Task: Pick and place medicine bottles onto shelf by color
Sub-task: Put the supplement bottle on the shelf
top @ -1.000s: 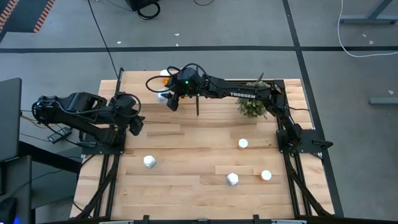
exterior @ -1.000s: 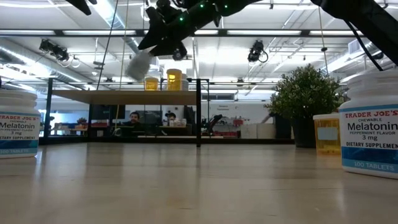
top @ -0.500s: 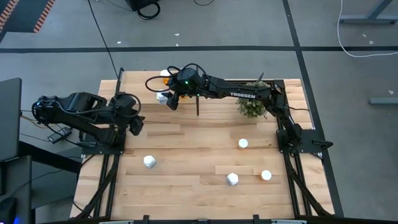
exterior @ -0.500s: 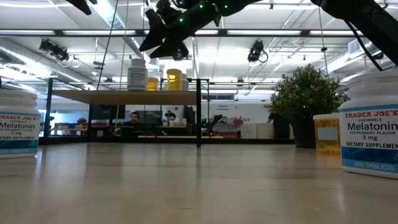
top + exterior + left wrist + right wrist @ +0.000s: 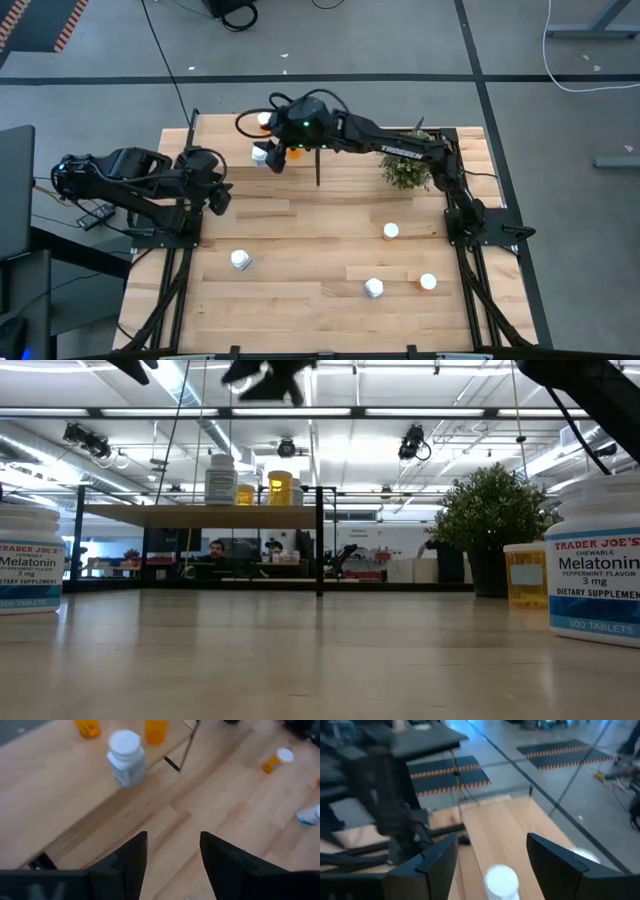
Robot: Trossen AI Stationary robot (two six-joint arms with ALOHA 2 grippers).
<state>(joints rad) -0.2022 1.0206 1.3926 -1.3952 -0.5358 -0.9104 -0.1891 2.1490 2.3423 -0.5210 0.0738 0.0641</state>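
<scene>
The right fingers (image 5: 490,857) stood apart with nothing between them, raised above the shelf (image 5: 225,148) on its right half. In the right wrist view a white cap (image 5: 501,879) showed below the gap, clear of both fingers. From above, that white bottle (image 5: 260,155) stood upright on the shelf just beside the right fingers (image 5: 275,157), with an orange bottle (image 5: 296,153) close on the other side of them and another orange bottle (image 5: 264,119) nearer the far edge. In the low view the white bottle (image 5: 220,479) and two orange ones (image 5: 280,487) stood together on the shelf (image 5: 200,513), left of the black divider (image 5: 319,540), and the arm showed only at the top of the picture.

The left fingers (image 5: 172,857) were also apart and empty, held over the surface (image 5: 225,820) short of the shelf. Past them the white bottle (image 5: 126,757) stood on the shelf board, with orange bottles behind it. The left arm (image 5: 140,180) lay folded at the left edge of the surface.

Off the shelf, four bottles stood well apart on the near half of the surface: a white one (image 5: 240,260) at the left, another white one (image 5: 373,288) nearer the middle, and two white-capped orange ones (image 5: 390,231) and (image 5: 428,282) toward the right. A plant (image 5: 404,172) stood on the surface to the right of the shelf.
</scene>
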